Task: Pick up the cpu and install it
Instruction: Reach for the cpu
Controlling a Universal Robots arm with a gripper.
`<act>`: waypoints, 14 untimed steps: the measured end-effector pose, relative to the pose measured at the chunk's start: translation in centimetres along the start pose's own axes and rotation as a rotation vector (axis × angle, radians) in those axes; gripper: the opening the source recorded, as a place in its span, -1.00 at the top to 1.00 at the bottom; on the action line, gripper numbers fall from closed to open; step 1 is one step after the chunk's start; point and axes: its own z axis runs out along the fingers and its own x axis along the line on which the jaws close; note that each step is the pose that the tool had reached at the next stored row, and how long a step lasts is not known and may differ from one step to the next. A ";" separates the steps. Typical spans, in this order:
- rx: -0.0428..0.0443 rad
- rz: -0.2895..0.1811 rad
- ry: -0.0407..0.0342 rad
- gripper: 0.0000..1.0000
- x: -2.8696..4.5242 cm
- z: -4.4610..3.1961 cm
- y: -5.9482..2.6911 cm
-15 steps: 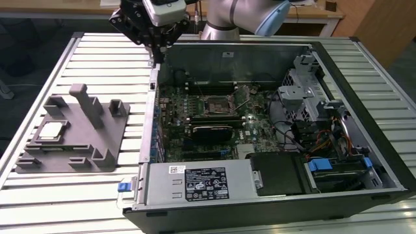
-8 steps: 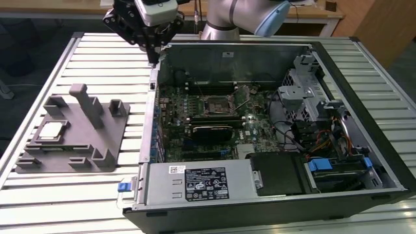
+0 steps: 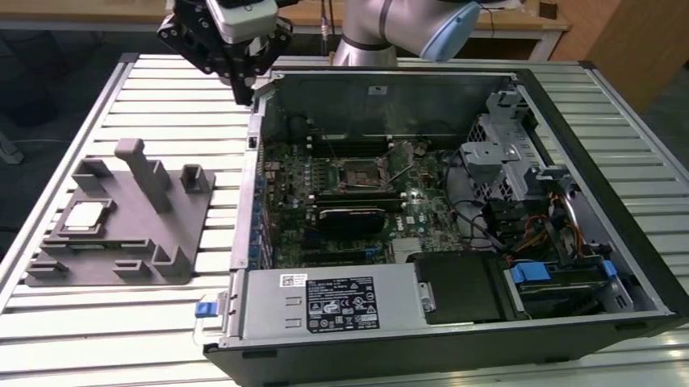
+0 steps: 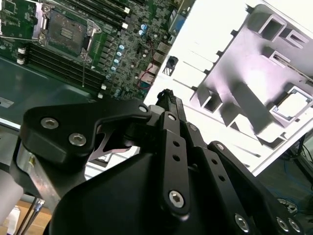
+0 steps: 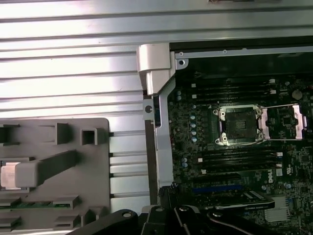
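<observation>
The cpu [image 3: 86, 216] is a small pale silver square lying in a recess of the grey plastic tray [image 3: 129, 250], on the slatted table at the exterior view's left. It also shows in the second wrist view, cpu [image 4: 293, 105], and partly behind a tray post in the first wrist view, cpu [image 5: 7, 175]. My gripper [image 3: 244, 93] hangs above the case's far left corner, shut on nothing, well apart from the cpu. Its fingertips meet in the second wrist view, gripper [image 4: 166, 94]. The motherboard socket [image 3: 361, 171] stands open with its metal frame lifted, socket [image 5: 239, 125].
The open computer case [image 3: 603, 266] takes up the middle and right of the table, with a black heatsink block [image 3: 350, 216], a power supply [image 3: 334, 305] and drive bays with cables [image 3: 517, 169]. Upright posts [image 3: 135, 165] rise from the tray.
</observation>
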 end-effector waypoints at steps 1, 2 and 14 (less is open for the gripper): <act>-0.0002 0.000 0.0001 0.79 0.16 -0.01 -0.01; -0.0005 0.000 0.0001 0.79 0.34 -0.01 -0.03; -0.0050 0.000 0.0004 0.79 2.52 -0.07 -0.19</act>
